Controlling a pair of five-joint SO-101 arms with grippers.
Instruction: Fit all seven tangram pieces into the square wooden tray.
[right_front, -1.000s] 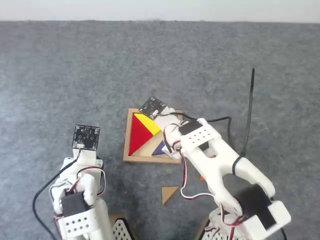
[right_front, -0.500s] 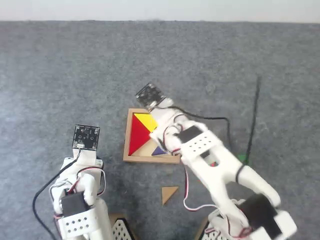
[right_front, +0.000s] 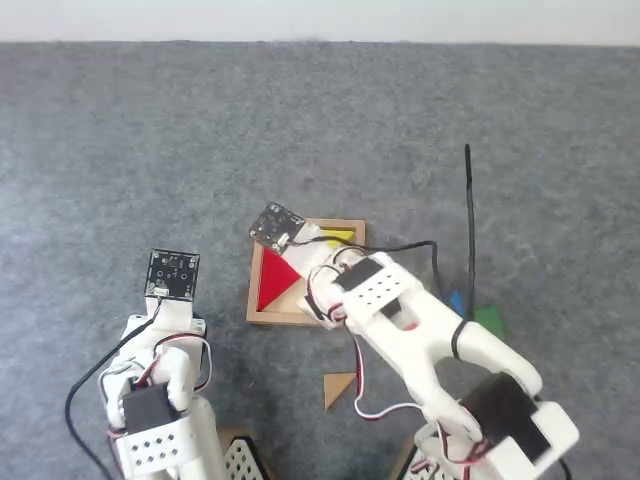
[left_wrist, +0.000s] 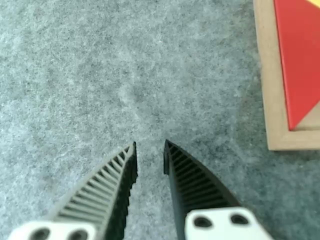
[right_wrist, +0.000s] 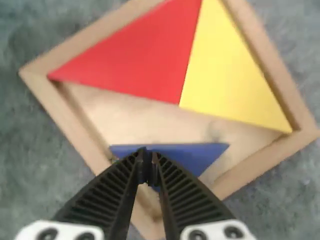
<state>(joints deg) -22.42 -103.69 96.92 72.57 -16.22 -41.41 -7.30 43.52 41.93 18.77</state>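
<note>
Right gripper is pinched closed on nothing, its tips at the long edge of the blue tangram piece, flat in the wooden tray. Thin, stiff, light (probably slick): pinch opposite edges.

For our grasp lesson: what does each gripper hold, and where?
Nothing. Left gripper open above carpet; right gripper shut, tips on the blue piece's edge in the wooden tray.
</note>
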